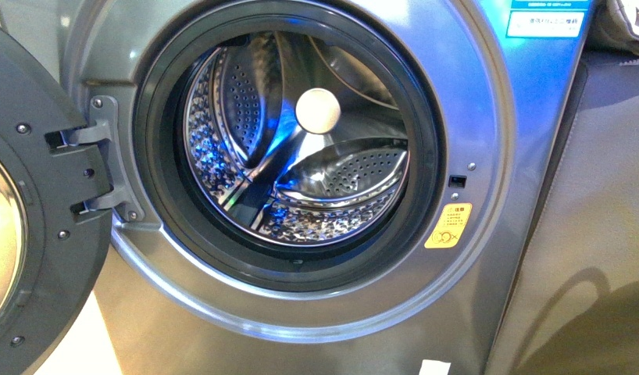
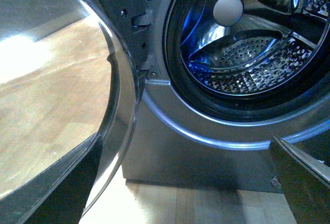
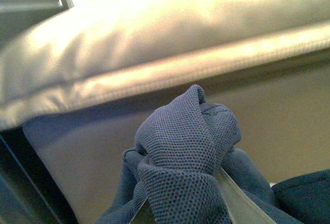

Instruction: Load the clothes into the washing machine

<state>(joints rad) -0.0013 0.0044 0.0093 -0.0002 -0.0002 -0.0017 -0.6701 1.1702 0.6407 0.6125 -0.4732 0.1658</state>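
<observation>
The washing machine (image 1: 488, 117) fills the front view, silver-grey, with its porthole uncovered. Its dark grey door (image 1: 35, 219) hangs swung out on the left. Inside the dark rubber gasket (image 1: 156, 187) lies the perforated steel drum (image 1: 332, 176). Neither arm shows in the front view. My left gripper (image 2: 184, 147) is open and holds nothing, low in front of the machine (image 2: 206, 152) below the porthole rim. My right gripper (image 3: 185, 203) is shut on the clothes (image 3: 180, 147), a bunched dark navy knit that hides most of the fingers (image 3: 234, 198).
A yellow warning sticker (image 1: 448, 226) sits right of the porthole. A grey-brown fabric surface (image 1: 597, 234) stands to the machine's right. A pale beige padded cushion (image 3: 154, 38) lies close behind the clothes in the right wrist view. Light wooden floor (image 2: 196, 203) runs under the machine.
</observation>
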